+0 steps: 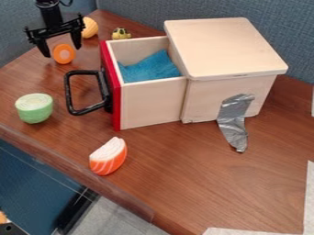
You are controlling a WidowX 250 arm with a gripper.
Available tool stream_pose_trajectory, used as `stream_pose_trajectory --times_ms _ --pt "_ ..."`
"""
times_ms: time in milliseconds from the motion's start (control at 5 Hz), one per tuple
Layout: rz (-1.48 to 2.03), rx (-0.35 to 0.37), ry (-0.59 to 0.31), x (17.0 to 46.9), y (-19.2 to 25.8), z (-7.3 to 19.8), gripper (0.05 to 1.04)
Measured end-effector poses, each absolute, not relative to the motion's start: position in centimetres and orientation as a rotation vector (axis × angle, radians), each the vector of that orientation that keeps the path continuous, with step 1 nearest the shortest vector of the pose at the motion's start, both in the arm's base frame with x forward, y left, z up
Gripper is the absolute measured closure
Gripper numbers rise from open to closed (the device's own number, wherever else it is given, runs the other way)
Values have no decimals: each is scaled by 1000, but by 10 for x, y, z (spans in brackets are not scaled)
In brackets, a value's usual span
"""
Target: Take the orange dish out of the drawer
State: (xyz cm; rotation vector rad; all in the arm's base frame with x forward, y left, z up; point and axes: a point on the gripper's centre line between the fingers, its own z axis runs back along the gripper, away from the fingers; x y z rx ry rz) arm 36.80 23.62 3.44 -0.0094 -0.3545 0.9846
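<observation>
The black gripper (62,51) hangs at the upper left, left of the wooden box, with its two fingers spread open. A round orange piece with a paler centre (64,54) shows between and slightly below the fingertips, with small gaps on both sides. Whether this is the orange dish, I cannot tell. The drawer (150,103) is pulled out toward the left from its wooden box (230,50). It has a red front and a black handle (67,94), and a crumpled blue cloth (150,68) lies inside.
A green toy piece (34,108) sits left of the handle, and an orange-and-white wedge (109,157) lies near the front edge. Behind the gripper is a yellow-orange piece (89,28); a small yellow toy (120,34) stands behind the drawer. Silver tape (233,120) runs from box to table.
</observation>
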Motion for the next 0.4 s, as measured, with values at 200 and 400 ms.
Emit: stream_pose_trajectory --times_ms 200,400 --pt "993 -23 -348 366 233 48 83" --pt "993 -42 -341 363 228 69 83"
